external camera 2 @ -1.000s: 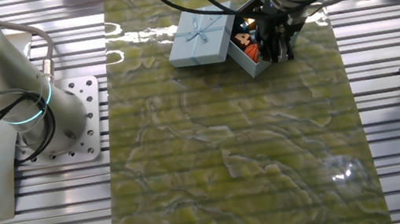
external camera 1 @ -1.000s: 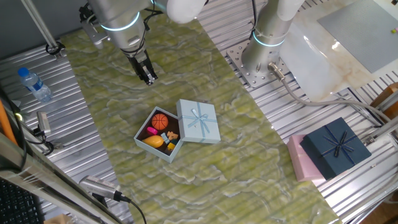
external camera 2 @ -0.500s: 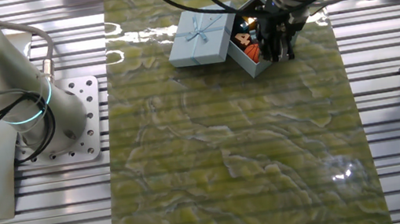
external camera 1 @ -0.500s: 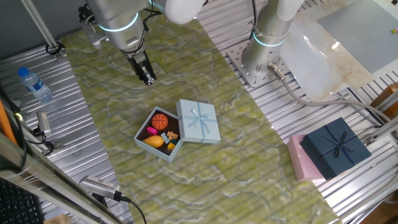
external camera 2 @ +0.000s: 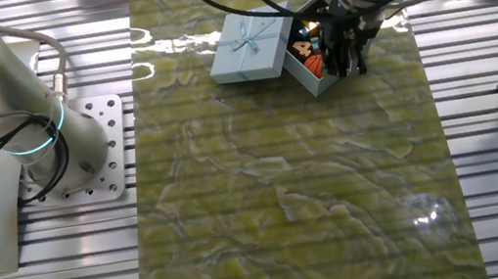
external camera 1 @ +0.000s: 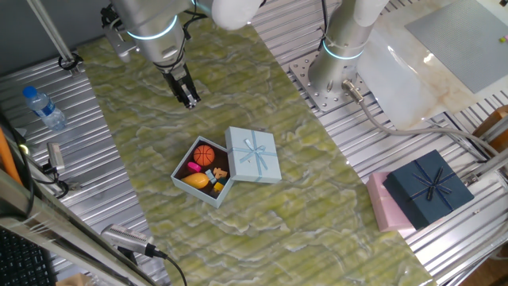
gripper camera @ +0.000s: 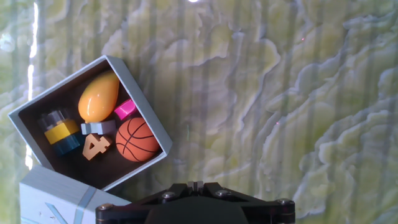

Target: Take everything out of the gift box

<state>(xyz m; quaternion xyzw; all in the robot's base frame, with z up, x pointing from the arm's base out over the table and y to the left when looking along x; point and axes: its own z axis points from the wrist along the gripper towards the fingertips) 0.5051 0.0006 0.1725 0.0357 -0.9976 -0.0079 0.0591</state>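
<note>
Hand view showed the small pale-blue cardboard gift box [gripper camera: 93,118] open, ahead-left of the clenched, empty gripper [external camera 1: 189,98], its orange toy basketball [gripper camera: 137,139] nearest. Best approach: centre above the ball, spread the fingers, then descend clear of the wall.

Hung above the worktop on a silver-grey arm with a glowing cyan ring at the wrist joint [external camera 1: 151,32]. Pointed almost straight down, tilted slightly. Carried a small black two-finger end effector [external camera 1: 188,99] at the tip, also seen in the other fixed view [external camera 2: 347,67]. Held the black fingers [external camera 1: 185,90] close together with nothing between them; hard to tell whether fully closed. Trailed black cables from the wrist. Showed the dark housing with its screws along the bottom edge of the hand view, fingertips in sight at the centre there.
</note>
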